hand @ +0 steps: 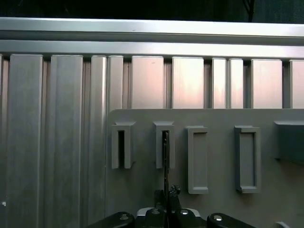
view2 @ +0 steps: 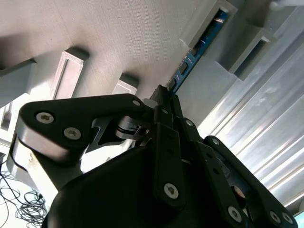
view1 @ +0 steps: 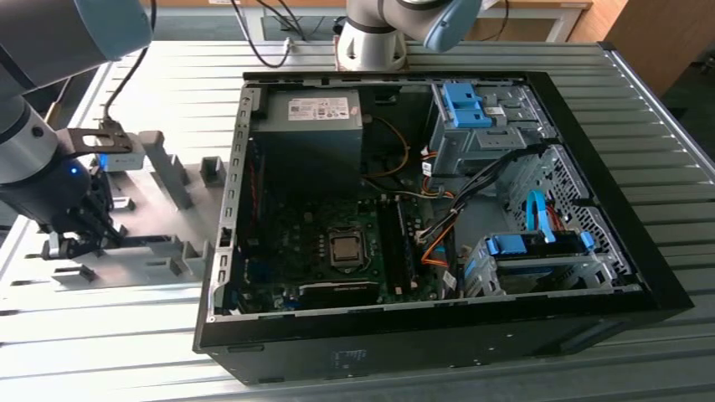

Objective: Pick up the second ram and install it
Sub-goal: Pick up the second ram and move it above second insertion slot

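The second ram (view2: 194,54) is a thin green-blue board standing on edge on the grey holder plate (view1: 146,209), at the exterior view's left. Its far end sits in the slot of a grey upright block (view2: 216,19). In the first wrist view the second ram (hand: 165,159) is edge-on, a dark line running from a slotted block (hand: 164,128) down to my fingers. My gripper (view2: 164,97) is shut on the stick's near end. From outside, the gripper (view1: 76,243) is low over the plate, with the second ram (view1: 140,241) reaching from it toward the case.
An open black computer case (view1: 625,276) lies on the ridged aluminium table (view1: 625,109), with its motherboard (view1: 335,243), memory slots (view1: 393,243) and blue drive brackets (view1: 470,105). More grey blocks (view1: 167,163) stand on the plate. Another arm's base (view1: 374,42) stands behind the case.
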Motion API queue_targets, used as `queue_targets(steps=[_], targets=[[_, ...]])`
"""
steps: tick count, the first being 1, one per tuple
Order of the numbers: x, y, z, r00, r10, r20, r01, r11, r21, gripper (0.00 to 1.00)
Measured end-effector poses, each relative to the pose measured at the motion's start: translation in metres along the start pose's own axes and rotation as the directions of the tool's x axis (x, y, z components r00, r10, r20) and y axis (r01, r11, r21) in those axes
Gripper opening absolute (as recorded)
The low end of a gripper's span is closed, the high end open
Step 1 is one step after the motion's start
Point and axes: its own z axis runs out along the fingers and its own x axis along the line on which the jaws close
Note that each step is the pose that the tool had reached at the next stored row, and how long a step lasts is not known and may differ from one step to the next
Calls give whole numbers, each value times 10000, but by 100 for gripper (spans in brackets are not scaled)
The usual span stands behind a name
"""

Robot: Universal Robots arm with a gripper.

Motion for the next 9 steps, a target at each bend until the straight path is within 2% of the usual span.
queue_targets(steps=[9], targets=[[-7,-1,-196,10000,3,1,-3,10000,1,14]])
